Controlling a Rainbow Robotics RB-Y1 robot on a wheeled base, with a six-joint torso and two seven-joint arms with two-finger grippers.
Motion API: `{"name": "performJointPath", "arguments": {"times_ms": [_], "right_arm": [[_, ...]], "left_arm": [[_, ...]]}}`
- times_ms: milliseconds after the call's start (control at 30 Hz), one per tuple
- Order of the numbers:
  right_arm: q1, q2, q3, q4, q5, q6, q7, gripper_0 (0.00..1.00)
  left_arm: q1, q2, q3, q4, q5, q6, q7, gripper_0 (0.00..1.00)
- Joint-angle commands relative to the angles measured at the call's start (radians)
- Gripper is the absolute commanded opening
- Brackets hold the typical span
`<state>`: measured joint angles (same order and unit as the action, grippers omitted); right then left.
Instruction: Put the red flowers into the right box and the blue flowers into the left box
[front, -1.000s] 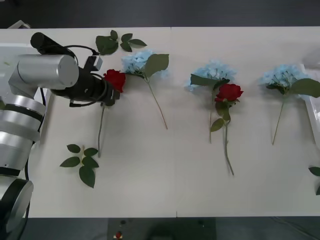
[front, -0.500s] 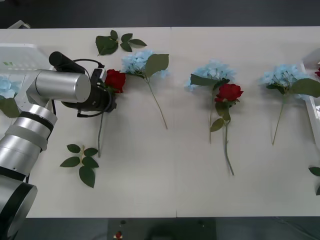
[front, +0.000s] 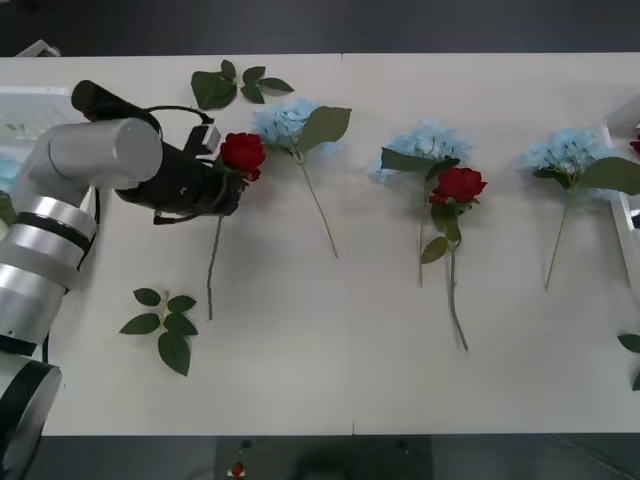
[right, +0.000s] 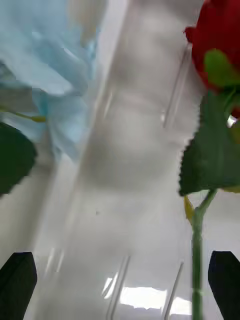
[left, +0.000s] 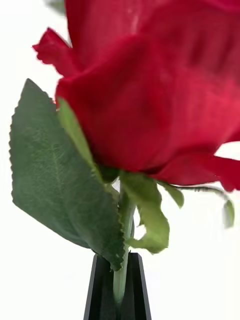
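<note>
My left gripper (front: 228, 186) is shut on the stem of a red flower (front: 243, 153) just under the bloom, at the table's left. In the left wrist view the black fingers (left: 102, 292) pinch the green stem below the rose (left: 165, 85). Its long stem trails toward the table's front. Another red flower (front: 458, 185) lies mid-table. Three blue flowers (front: 288, 122) (front: 425, 145) (front: 568, 150) lie in a row. The left box (front: 40, 96) is at the far left, the right box (front: 628, 215) at the right edge. My right gripper (right: 120, 285) is open over a white floor with a red flower (right: 220, 30) and a blue flower (right: 50, 65).
Loose green leaf sprigs lie at the back left (front: 228, 85) and front left (front: 165, 325). Another leaf (front: 630, 343) pokes in at the right edge. The table's front half between the stems is bare.
My left arm has swung back and to the right with the rose in its grip. The rose and its stem shifted right, and the nearest blue flower was nudged slightly right.
</note>
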<state>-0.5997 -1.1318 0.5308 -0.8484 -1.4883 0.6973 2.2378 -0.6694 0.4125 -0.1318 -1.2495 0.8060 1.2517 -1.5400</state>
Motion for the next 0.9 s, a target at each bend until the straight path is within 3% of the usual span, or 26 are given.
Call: {"name": "performJointPath", "arguments": {"times_ms": [33, 200, 367, 633, 900], "right_arm": [[-0.034, -0.097, -0.094, -0.014, -0.099, 0.088, 0.008, 1.00], [-0.034, -0.123, -0.153, -0.038, -0.208, 0.234, 0.036, 1.00], [-0.034, -0.111, -0.166, -0.113, -0.213, 0.327, 0.009, 1.00], [-0.032, -0.048, -0.163, -0.311, -0.069, 0.372, -0.454, 1.00], [-0.029, 0.026, -0.143, -0.409, 0.100, 0.366, -0.650, 1.00]], "left_arm": [[0.028, 0.115, 0.032, -0.120, 0.136, 0.043, 0.006, 0.00], [0.114, 0.209, 0.113, -0.255, 0.335, 0.091, -0.015, 0.00], [0.183, 0.226, 0.213, -0.303, 0.565, 0.097, -0.130, 0.00], [0.189, 0.170, 0.216, -0.306, 0.861, 0.018, -0.333, 0.00], [0.172, 0.081, 0.141, -0.304, 0.963, -0.038, -0.420, 0.00]]}}
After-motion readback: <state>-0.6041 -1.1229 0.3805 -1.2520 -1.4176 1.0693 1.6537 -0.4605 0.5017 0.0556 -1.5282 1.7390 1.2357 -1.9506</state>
